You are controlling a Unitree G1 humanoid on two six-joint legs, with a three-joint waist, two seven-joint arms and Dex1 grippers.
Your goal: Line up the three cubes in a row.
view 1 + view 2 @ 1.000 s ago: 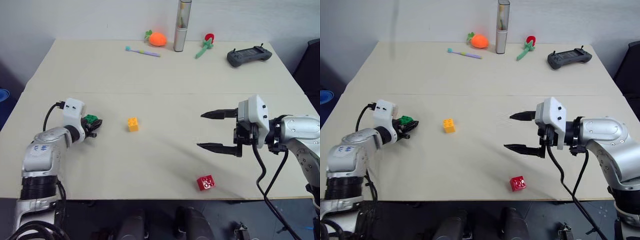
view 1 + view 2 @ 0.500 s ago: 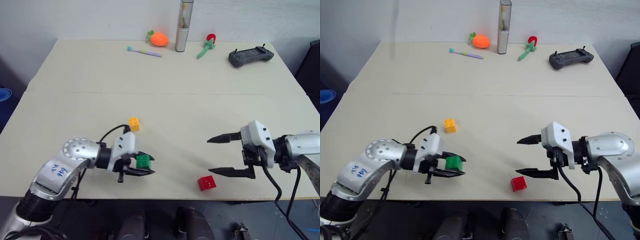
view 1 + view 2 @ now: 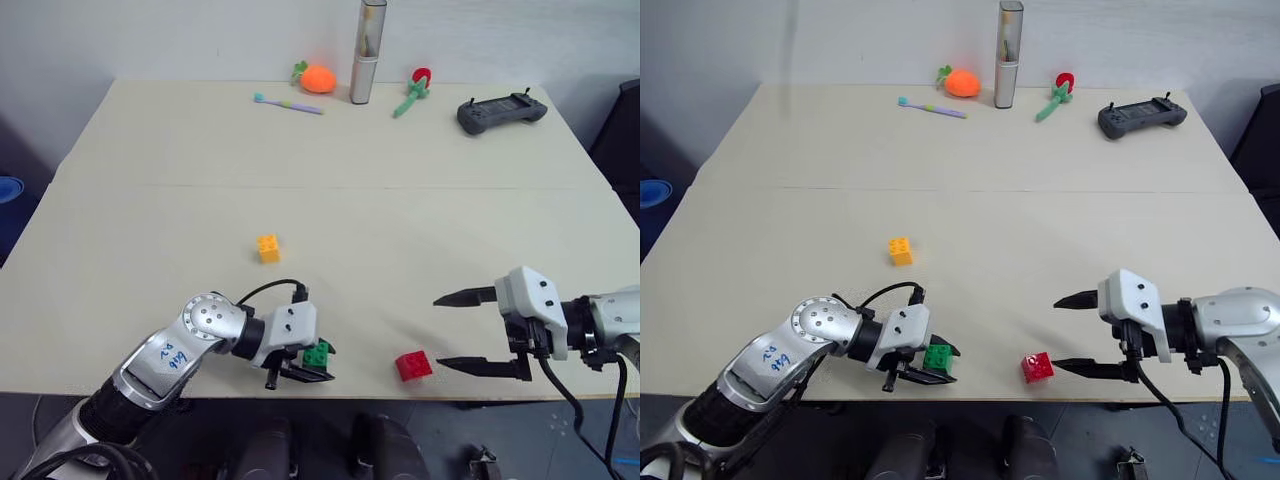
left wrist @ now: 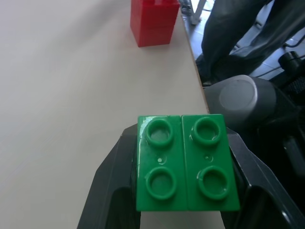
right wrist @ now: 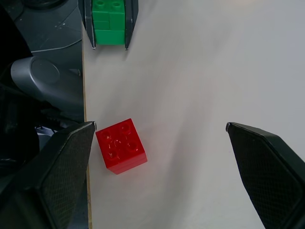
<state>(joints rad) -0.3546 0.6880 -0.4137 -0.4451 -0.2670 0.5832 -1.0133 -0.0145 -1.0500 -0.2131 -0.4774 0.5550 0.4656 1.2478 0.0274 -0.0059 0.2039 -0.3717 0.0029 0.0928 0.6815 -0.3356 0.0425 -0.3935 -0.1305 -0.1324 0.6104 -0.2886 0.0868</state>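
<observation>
The row is not yet made, though its pieces are gathering at the near edge of the table [image 3: 150, 150]. The left gripper [image 3: 306, 367] is clamped on the green cube [image 3: 317, 353], holding it by two opposite sides with its studs up; it sits low at the table's near edge, and whether the cube already rests on the surface or hangs just above it is hard to tell from the head views. The red cube [image 3: 411, 365] lies on the table close to the same edge, a short way to the right of the green one, with a clear gap between them. The right gripper [image 3: 478, 331] stands with its fingers spread wide and empty, just beside the red cube on its right, one finger near the cube's side but apart from it. The yellow cube [image 3: 267, 247] sits alone farther back toward the middle of the table, well apart from the other two and out of any line with them. In my judgement, one cube is in hand and being set near the red one, so roughly a third of the work is under way: the green cube remains to be released in place, and the yellow one still has to be fetched and brought into line.
</observation>
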